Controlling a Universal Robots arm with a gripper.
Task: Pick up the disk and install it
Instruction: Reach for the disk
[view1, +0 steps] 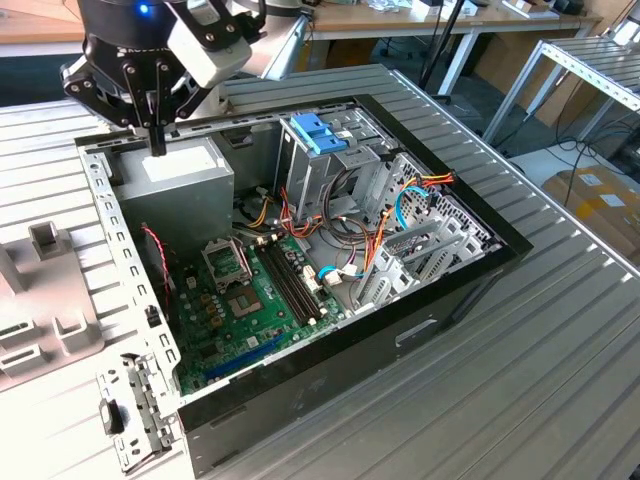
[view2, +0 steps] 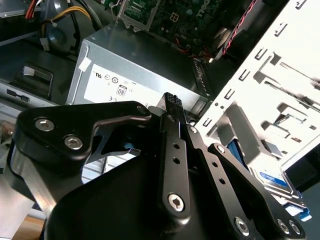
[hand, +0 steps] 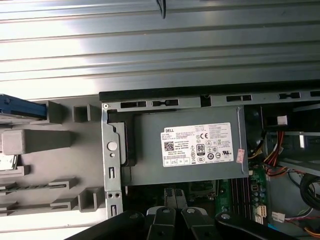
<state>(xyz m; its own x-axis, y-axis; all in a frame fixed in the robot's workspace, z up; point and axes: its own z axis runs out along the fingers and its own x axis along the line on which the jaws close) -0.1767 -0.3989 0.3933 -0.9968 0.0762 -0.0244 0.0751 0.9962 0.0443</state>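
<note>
The disk has a silver top and bright blue rails and lies in a grey holder beside the open computer case. In the first wrist view its blue rail end shows on that holder. My gripper hangs fingers-down over the grey power supply at the case's back corner, on the exterior view's left. The black fingers are pressed together with nothing between them, and the gripper is shut above the labelled power supply. It is apart from the disk.
The open case holds a green motherboard, loose cables and a tall grey drive cage topped by a light blue bracket. The case's perforated metal wall stands between the gripper and the disk. A ribbed metal table surrounds the case.
</note>
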